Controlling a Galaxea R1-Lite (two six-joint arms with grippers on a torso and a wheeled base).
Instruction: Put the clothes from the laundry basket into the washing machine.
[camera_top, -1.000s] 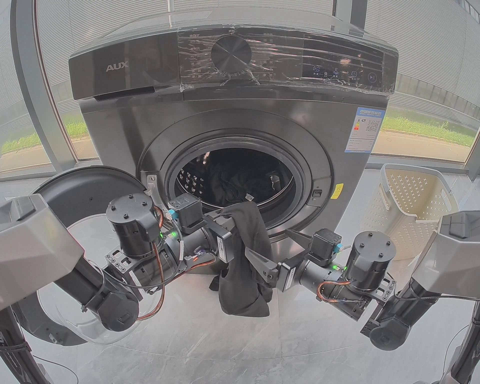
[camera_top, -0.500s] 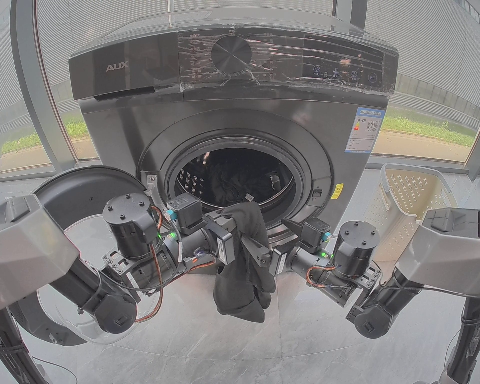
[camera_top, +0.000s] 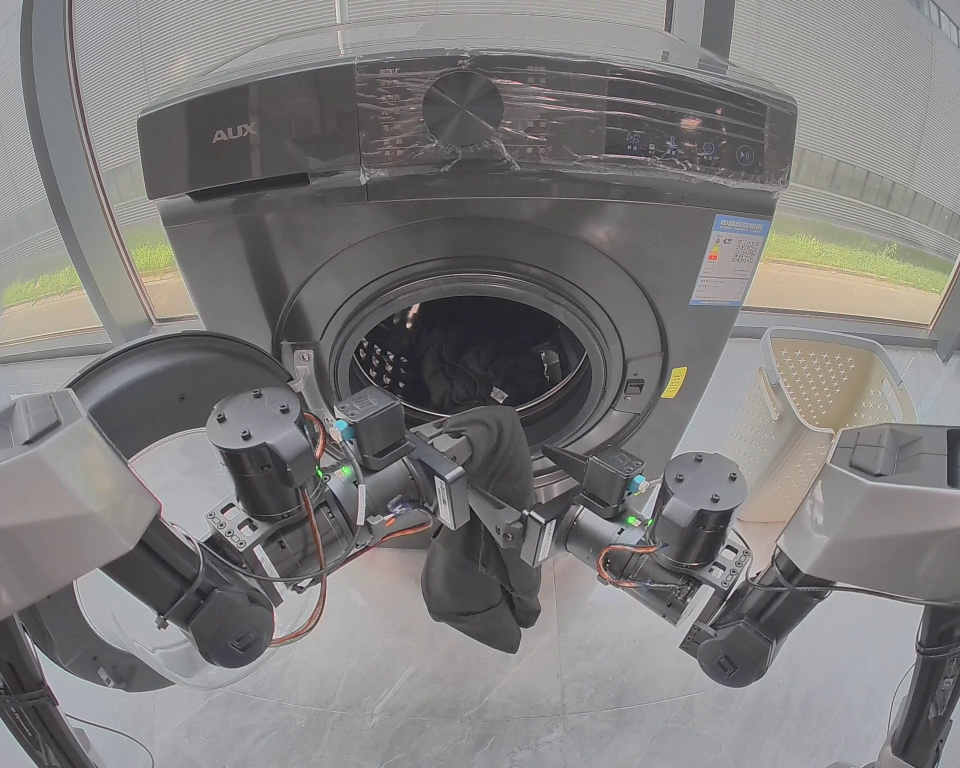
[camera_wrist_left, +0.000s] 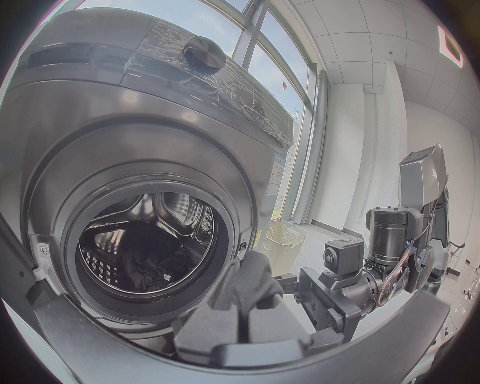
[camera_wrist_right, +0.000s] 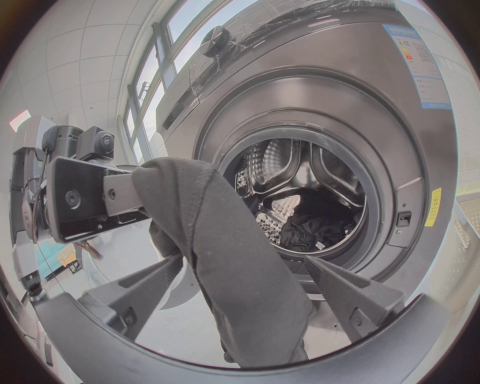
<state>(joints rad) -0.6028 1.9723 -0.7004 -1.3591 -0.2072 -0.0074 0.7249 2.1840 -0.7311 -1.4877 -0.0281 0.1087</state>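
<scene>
Where it hangs before the washing machine (camera_top: 460, 230) mouth, the black garment (camera_top: 478, 560) dangles clear of the floor, left gripper (camera_top: 462, 440) clamping its top | left wrist: fingers (camera_wrist_left: 205, 320) pinching cloth | right wrist: right gripper (camera_wrist_right: 242, 262) fingers spread, flanking the hanging garment.

Washing machine (camera_top: 460, 230) ahead, door (camera_top: 150, 400) swung left, laundry basket (camera_top: 830, 400) on the floor (camera_top: 600, 690) at right. 1 garment (camera_top: 480, 570) hangs before the drum (camera_top: 385, 355), clothes (camera_top: 480, 350) inside.
</scene>
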